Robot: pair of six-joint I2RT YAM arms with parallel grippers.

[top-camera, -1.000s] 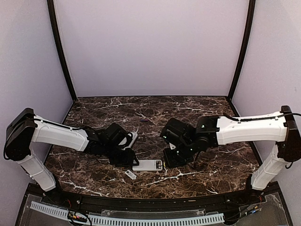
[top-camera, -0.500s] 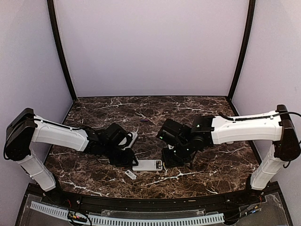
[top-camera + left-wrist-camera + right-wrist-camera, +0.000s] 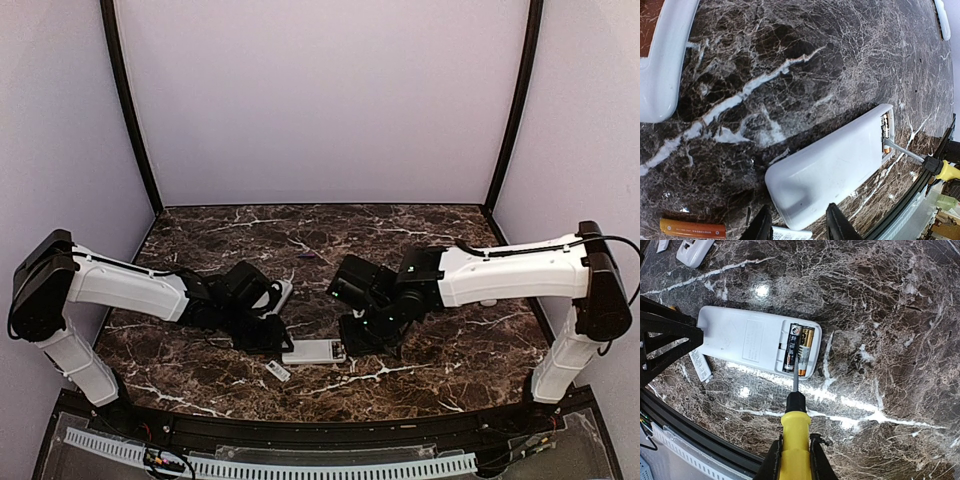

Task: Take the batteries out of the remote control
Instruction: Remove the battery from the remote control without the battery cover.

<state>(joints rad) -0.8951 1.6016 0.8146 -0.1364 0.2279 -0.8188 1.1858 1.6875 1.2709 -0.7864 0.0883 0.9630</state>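
The white remote control (image 3: 747,340) lies back up on the marble with its compartment open. Two batteries (image 3: 800,346) sit side by side inside, one dark, one orange-gold. My right gripper (image 3: 792,447) is shut on a yellow-handled screwdriver (image 3: 796,432), whose tip rests in the compartment between them. My left gripper (image 3: 799,227) has its fingers on either side of the remote control's (image 3: 832,167) other end, closing on it. One loose orange battery (image 3: 692,228) lies on the table left of those fingers. From above, the remote control (image 3: 313,351) sits between both grippers.
A second white remote (image 3: 280,295) lies behind the left gripper, also showing as the second remote (image 3: 660,60) at the left wrist view's left edge. A small white labelled cover (image 3: 700,365) rests by the first remote's near side. The table's front rail (image 3: 685,435) runs close in front of the screwdriver.
The left fingers have closed in on the remote's end. The right arm has barely moved, keeping the screwdriver at the compartment.
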